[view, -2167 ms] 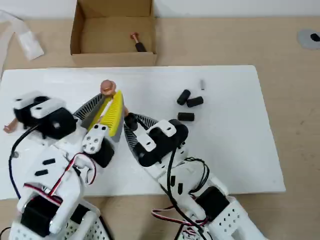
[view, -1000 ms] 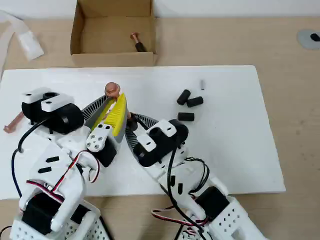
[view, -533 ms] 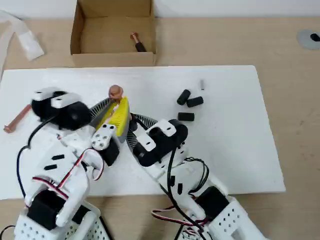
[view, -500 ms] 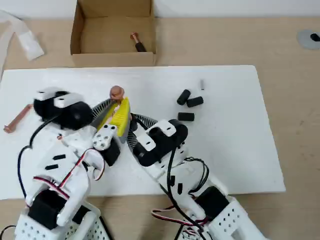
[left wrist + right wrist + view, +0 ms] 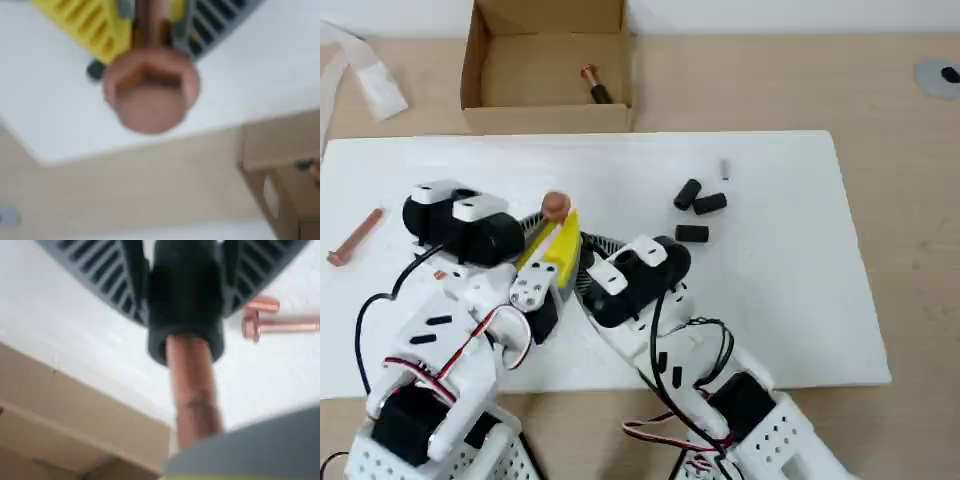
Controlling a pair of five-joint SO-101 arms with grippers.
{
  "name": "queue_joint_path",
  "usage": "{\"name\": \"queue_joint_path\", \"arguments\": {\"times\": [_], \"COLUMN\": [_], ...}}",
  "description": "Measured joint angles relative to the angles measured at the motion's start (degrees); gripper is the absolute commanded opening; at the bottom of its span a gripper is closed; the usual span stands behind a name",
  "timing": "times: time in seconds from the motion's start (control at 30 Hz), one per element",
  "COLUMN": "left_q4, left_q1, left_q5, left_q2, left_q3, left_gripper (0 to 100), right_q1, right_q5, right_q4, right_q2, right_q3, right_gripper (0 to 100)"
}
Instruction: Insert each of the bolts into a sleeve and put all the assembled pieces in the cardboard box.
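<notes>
The left gripper (image 5: 150, 17), with one ribbed yellow finger and one ribbed grey, is clamped on a smooth copper bolt (image 5: 151, 90) with a round flanged head, over the white board (image 5: 780, 290) on the arms' side of the cardboard box (image 5: 472, 75). The right gripper (image 5: 186, 285) pinches a matte black cylindrical sleeve (image 5: 186, 332) between grey slatted fingers, and the bolt's shank enters its end. Three loose black sleeves (image 5: 692, 233) lie right of the box, a bare bolt (image 5: 355, 238) lies left of it, and one assembled piece (image 5: 593, 85) lies inside it
</notes>
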Motion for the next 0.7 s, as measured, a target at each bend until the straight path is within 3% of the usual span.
{"name": "queue_joint_path", "arguments": {"times": [0.33, 0.7], "left_q4": [16.4, 25.1], "left_q1": [-0.3, -0.3], "left_q5": [-0.4, -0.5], "left_q2": [0.0, 0.0], "left_q3": [-6.4, -14.5], "left_gripper": [13, 13], "right_q1": [0.2, 0.3], "right_q5": [-0.1, -0.6], "right_q4": [0.2, 0.3], "right_q2": [-0.1, -0.1], "right_q3": [-0.5, -2.1], "right_gripper": [0.9, 0.9]}}
